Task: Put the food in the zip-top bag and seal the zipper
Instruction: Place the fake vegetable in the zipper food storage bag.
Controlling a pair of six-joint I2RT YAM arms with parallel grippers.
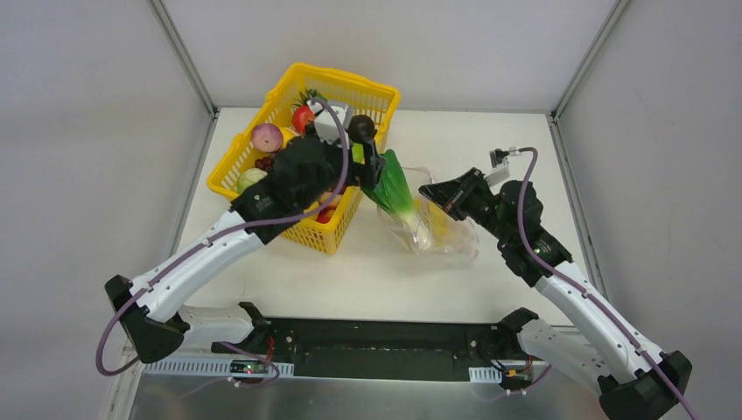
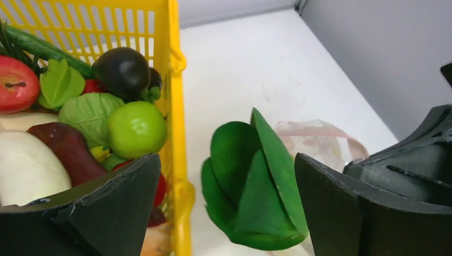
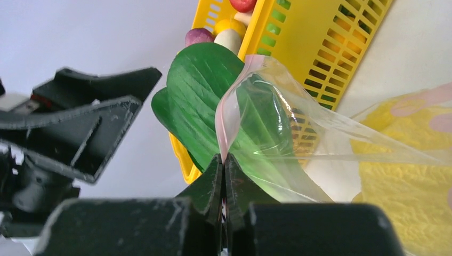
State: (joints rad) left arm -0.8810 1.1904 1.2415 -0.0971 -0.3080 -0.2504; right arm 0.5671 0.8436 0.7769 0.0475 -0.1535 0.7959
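The leafy greens (image 1: 394, 188) stand tilted, their white stem end inside the mouth of the clear zip-top bag (image 1: 442, 232). My left gripper (image 1: 378, 166) is open around the leaf tops (image 2: 256, 186), with a gap on one side only. My right gripper (image 1: 435, 194) is shut on the bag's pinkish zipper strip (image 3: 219, 120) and holds the mouth up and open. A yellow ruffled cabbage (image 3: 405, 181) lies inside the bag. The bag's rim (image 2: 320, 130) shows behind the greens in the left wrist view.
The yellow mesh basket (image 1: 367, 92) stands just left of the bag, under my left arm. It holds a red apple (image 2: 16, 85), green lime (image 2: 136, 128), dark eggplant (image 2: 122, 69), white radish (image 2: 26, 165) and a purple onion (image 1: 267, 137). Grey walls enclose the table.
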